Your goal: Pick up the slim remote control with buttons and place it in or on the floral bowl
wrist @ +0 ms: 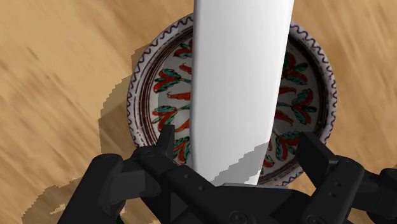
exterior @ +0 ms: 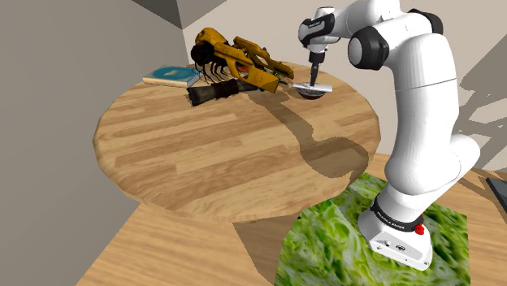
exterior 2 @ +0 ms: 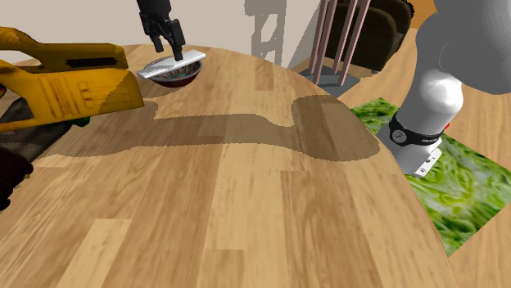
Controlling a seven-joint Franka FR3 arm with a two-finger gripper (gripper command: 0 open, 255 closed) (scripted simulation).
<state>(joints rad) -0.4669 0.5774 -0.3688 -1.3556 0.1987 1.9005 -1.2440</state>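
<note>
A slim white remote (wrist: 242, 83) lies flat across the rim of a bowl (wrist: 312, 95) painted with red and green leaf shapes. In the wrist view my gripper (wrist: 243, 141) stands open just above the remote's near end, with a gap between each finger and the remote's sides. In the shoulder view the remote (exterior: 318, 87) rests on the bowl (exterior: 313, 95) at the round table's far side, directly under the gripper (exterior: 315, 77). The second exterior view shows the remote (exterior 2: 170, 64) over the bowl (exterior 2: 177, 79), with the gripper (exterior 2: 176, 51) over its middle.
A large yellow tool-like object (exterior: 240, 57) lies close to the bowl on the shoulder view's left. In front of it is a dark bristly thing (exterior: 213, 93), and beyond it a book (exterior: 172, 75). The round wooden table (exterior: 227, 154) spreads in front. Chair legs (exterior 2: 340, 41) stand behind the table.
</note>
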